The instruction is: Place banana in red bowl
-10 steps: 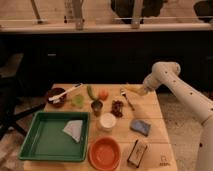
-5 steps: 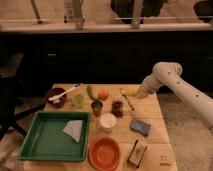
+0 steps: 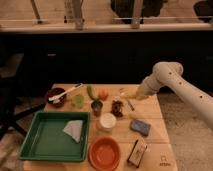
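Not much has changed in the last 1 second. The gripper (image 3: 126, 95) is at the back right of the table (image 3: 155, 127), a little way from where it was, and it has lifted a bit. There's a yellow sliver right at its tip, which I think is the banana (image 3: 132, 94). It's off the tabletop, but how far is hard to say from here. The tool has actually clamped it.

The red bowl (image 3: 104, 142) is empty at the front edge, well apart from the banana, with the cup (image 3: 107, 121) in between. My read: we're past the grab and a little of the carry is done. Next comes a swing forward past the cup.
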`<state>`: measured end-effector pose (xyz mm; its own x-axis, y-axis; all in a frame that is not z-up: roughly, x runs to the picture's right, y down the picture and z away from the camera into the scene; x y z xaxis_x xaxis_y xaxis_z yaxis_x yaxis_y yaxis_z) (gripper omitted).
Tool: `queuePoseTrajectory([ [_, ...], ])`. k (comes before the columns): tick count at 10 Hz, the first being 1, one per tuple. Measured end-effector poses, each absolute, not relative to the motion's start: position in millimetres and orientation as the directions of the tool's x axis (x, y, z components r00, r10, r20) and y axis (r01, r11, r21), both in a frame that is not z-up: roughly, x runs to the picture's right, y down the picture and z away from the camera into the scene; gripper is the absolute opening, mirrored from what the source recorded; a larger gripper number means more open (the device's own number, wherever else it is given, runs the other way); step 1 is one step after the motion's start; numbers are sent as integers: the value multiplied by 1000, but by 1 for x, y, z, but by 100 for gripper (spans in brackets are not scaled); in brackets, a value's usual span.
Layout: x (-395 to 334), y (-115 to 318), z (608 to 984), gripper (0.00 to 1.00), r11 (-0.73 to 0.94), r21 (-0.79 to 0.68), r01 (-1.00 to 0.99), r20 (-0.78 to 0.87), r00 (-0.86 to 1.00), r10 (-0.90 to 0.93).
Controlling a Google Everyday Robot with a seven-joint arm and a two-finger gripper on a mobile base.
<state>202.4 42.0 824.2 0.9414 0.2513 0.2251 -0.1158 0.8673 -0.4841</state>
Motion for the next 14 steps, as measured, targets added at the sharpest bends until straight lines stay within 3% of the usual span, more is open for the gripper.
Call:
queuePoseTrajectory([
  [5, 199, 46, 821, 0, 870, -488, -71, 237, 949, 210],
  [14, 122, 138, 741, 0, 777, -368, 510, 453, 829, -329],
])
